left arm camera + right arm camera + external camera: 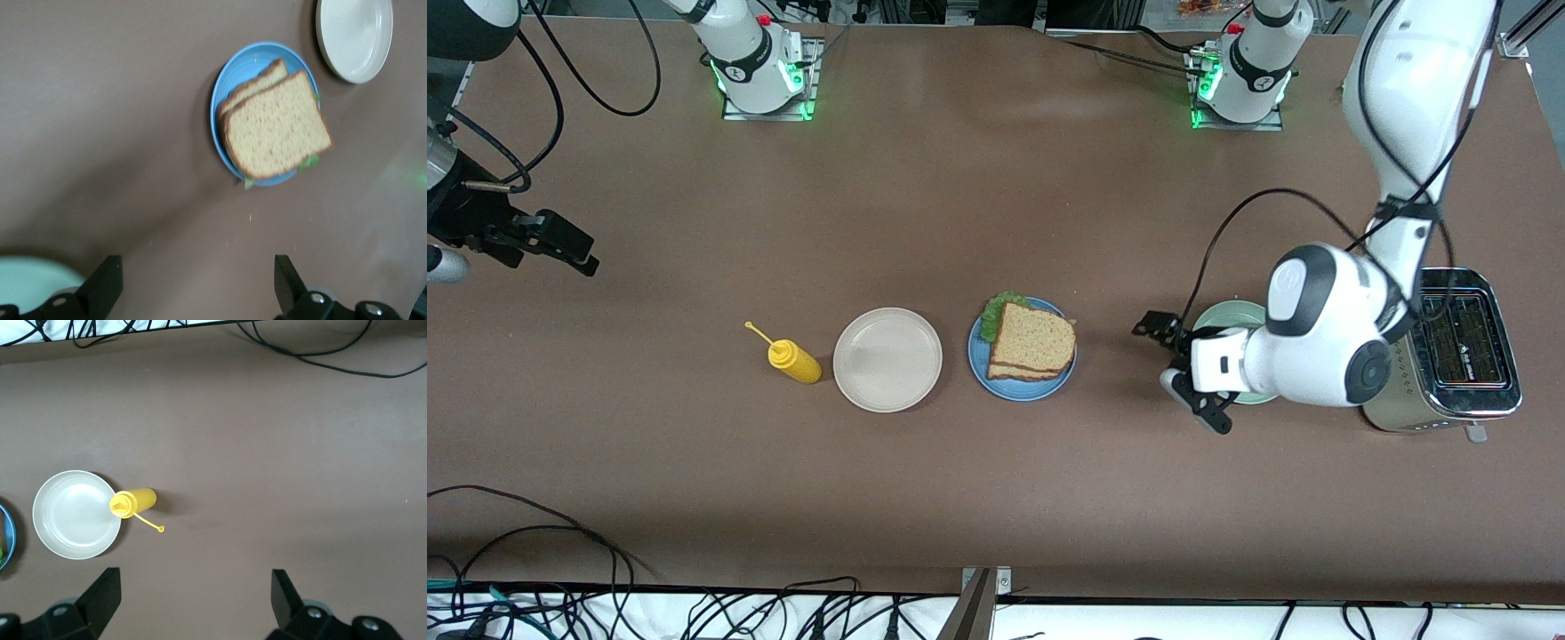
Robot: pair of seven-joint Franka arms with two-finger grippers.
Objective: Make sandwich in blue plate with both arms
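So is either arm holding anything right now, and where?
Nothing is held: the left end effector and right end effector are both open and empty.

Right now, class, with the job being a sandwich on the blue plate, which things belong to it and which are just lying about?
Belongs: brown wholegrain bread sandwich with green lettuce; round blue plate.

Lying about: round off-white plate; yellow squeeze bottle; pale mint-green plate; silver toaster.

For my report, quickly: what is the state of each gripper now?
Left gripper: open, holding nothing, beside the pale mint-green plate.
Right gripper: open, holding nothing, over the brown table at the right arm's end.
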